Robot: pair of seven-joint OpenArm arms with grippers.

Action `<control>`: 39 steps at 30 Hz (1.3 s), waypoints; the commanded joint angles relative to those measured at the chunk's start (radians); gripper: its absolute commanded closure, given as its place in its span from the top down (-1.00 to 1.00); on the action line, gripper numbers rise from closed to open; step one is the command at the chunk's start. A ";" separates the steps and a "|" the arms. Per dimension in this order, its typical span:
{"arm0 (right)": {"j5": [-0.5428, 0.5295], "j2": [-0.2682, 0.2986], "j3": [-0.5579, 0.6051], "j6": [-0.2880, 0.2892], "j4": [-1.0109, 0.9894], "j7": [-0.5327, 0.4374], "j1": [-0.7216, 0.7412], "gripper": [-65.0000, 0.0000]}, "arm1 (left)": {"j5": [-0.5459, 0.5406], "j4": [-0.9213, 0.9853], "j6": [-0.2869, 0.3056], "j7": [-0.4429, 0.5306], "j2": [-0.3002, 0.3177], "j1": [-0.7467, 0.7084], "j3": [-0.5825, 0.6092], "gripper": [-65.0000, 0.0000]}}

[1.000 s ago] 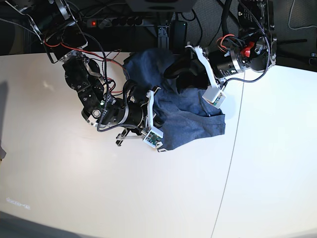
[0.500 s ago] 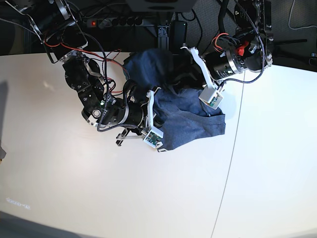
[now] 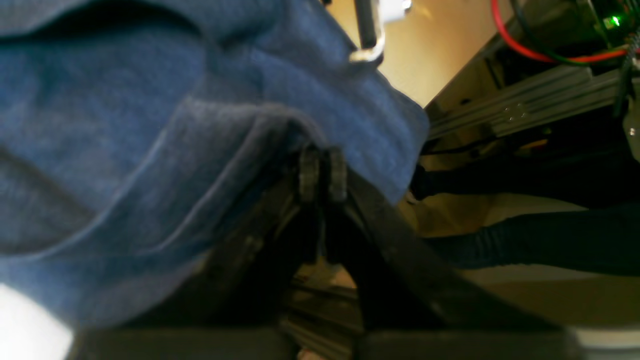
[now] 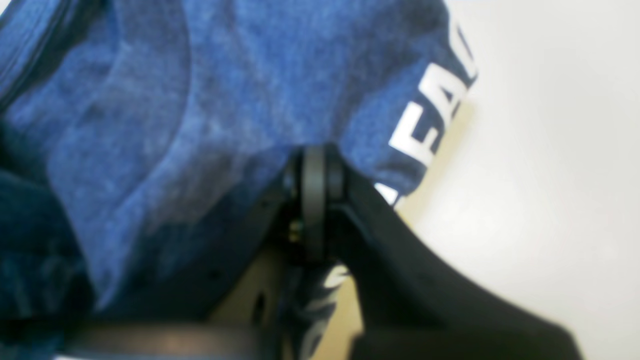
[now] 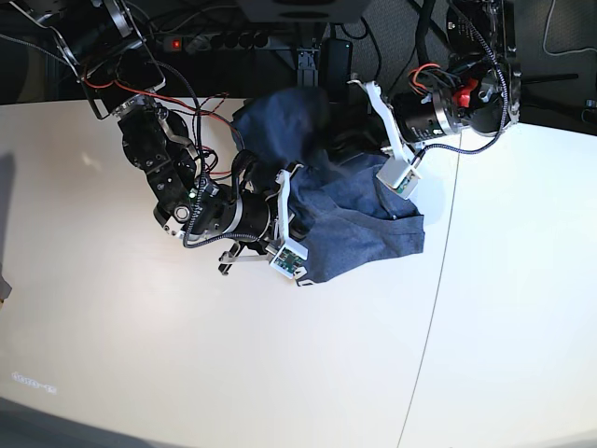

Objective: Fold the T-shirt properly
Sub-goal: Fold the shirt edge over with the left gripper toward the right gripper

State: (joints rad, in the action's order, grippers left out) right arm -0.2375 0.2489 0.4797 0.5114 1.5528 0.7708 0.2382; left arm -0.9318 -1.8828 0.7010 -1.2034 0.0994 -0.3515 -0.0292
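The T-shirt [image 5: 350, 219] is held up by both grippers over the far middle of the table [image 5: 187, 364], no fold made yet. The left gripper [image 3: 323, 172] is pinching a blue fabric edge between pressed-together fingers; the right gripper [image 4: 314, 172] is likewise clamping cloth near the white lettering [image 4: 432, 117]. Judged early: spreading flat and all folds are remaining.

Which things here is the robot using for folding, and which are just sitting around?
For the job:
- T-shirt, held up between both grippers
- left gripper, shut on the shirt's fabric
- right gripper, shut on the shirt near the white letters
- table, over which the shirt is held

Just around:
- power strip behind the table
- cables
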 commanded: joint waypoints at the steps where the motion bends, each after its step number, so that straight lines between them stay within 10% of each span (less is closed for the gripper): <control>1: -0.005 0.000 -0.006 0.054 0.014 -0.011 0.019 -1.00 | -0.038 -0.023 -0.003 0.008 0.001 0.005 -0.021 -1.00; 39: 0.037 0.001 -0.006 0.054 0.014 -0.011 0.019 -1.00 | -0.369 -0.029 -0.003 -0.193 0.104 -0.088 -0.305 -1.00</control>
State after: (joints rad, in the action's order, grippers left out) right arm -0.2047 0.2489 0.4797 0.5110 1.5528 0.7704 0.2382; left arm -1.2770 -1.8935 0.7010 -1.4067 0.1963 -0.4377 -0.3286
